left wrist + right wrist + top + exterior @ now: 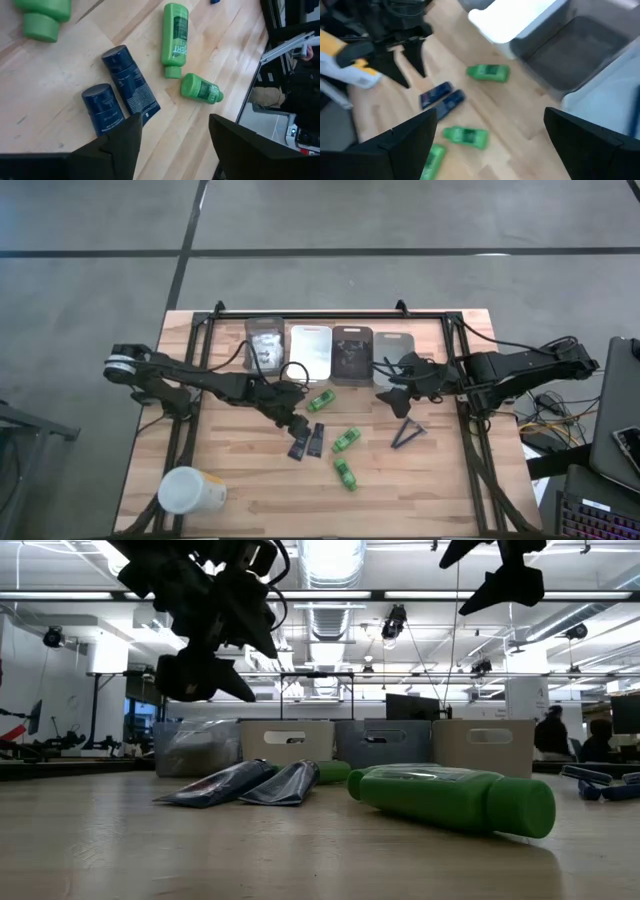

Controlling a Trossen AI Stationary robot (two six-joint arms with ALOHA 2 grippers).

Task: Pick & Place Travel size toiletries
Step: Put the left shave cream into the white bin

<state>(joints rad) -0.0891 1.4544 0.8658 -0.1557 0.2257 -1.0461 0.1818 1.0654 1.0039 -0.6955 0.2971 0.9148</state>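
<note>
Two dark blue tubes (102,107) (131,86) lie flat side by side on the wooden table, near its middle. Three green bottles lie on their sides around them: one toward the bins (321,401), one right of the tubes (346,440), one nearer the front (345,473). Thin dark sticks (405,435) lie farther right. My left gripper (290,423) hangs open just above and left of the tubes, clear of the table in the low view (200,650). My right gripper (395,395) waits open, high above the table's right part, near the bins.
Four small bins (265,345) (310,352) (352,355) (395,358) stand in a row along the far edge. A white-and-yellow cup (190,490) lies at the near left. A black frame (470,430) borders the table. People stand in the room behind.
</note>
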